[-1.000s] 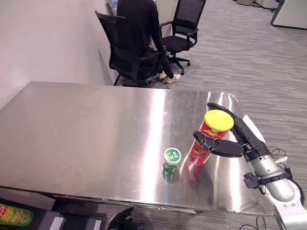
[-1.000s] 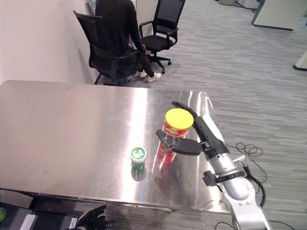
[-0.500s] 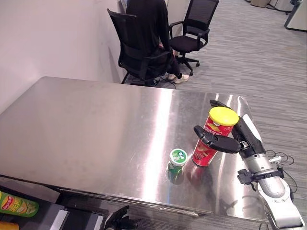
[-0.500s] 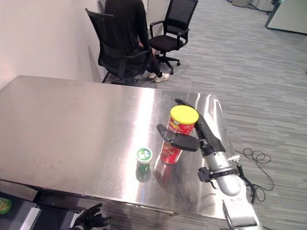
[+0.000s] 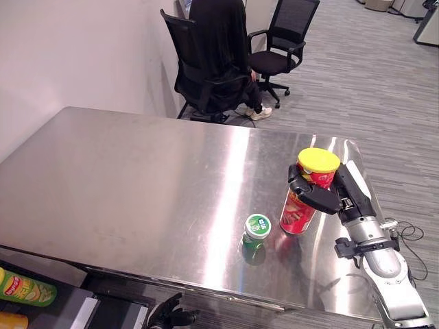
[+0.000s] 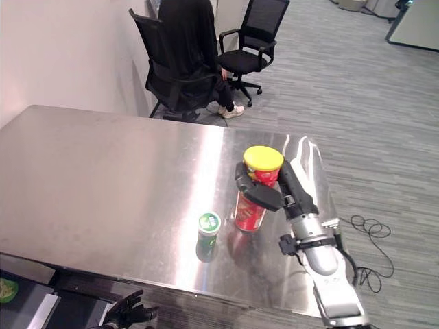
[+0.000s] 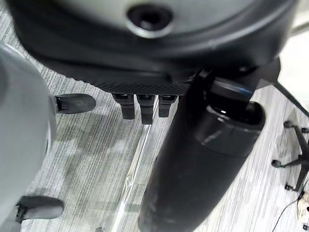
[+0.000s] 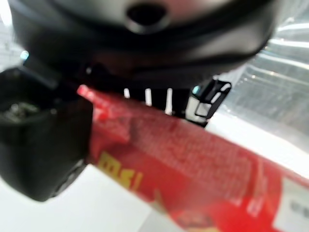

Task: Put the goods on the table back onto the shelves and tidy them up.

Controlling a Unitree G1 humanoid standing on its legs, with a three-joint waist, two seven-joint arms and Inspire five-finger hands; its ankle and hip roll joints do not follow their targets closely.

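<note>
Gripping red can [image 5: 300, 205], right robot hand [image 5: 322, 195]

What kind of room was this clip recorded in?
Most likely an office used as a test space: grey carpet floor, black swivel chairs with a person seated, and a steel table holding snack goods.
</note>
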